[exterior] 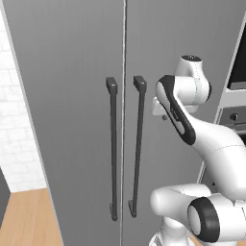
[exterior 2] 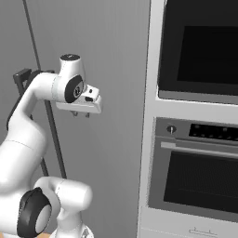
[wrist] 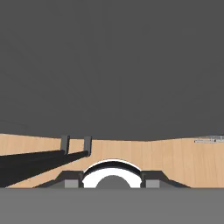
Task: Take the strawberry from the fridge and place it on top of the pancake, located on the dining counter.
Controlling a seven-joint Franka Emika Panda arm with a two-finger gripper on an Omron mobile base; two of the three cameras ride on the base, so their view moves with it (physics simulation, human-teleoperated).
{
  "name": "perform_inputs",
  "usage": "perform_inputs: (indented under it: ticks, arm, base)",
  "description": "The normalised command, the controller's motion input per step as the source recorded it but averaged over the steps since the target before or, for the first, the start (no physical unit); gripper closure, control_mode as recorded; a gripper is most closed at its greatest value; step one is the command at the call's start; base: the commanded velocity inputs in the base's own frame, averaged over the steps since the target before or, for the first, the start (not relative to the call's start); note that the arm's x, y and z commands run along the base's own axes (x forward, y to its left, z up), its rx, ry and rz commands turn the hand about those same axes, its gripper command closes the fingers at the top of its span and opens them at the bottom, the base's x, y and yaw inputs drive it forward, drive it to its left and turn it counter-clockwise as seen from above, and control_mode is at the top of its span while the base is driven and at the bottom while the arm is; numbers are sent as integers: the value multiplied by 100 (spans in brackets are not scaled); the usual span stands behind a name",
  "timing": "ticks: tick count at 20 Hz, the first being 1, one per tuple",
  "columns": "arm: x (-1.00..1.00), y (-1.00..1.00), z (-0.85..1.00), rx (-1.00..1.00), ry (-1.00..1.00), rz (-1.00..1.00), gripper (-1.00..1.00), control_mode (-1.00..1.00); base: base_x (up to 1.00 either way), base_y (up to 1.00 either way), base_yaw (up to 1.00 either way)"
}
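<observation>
I'm seeing the fridge standing closed; my gripper is hovering empty just right of its handles, fingers partly spread, pointing downward.

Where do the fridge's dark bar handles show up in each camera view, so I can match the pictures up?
Left base view: the fridge handles stand upright side by side at centre, either side of the door seam.
Right base view: both handles run down the left side, partly behind the arm.
Hand view: both lie at lower left, ends near centre.
Shared landmark: the grey fridge door.
</observation>
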Motion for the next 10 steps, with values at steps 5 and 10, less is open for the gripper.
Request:
perform_inputs:
  ticks: [5,10]
  arm:
    - [0,0,0,0,0,0,-100,100]
    - [0,0,0,0,0,0,-100,100]
  base:
    - [0,0,0]
    - [0,0,0]
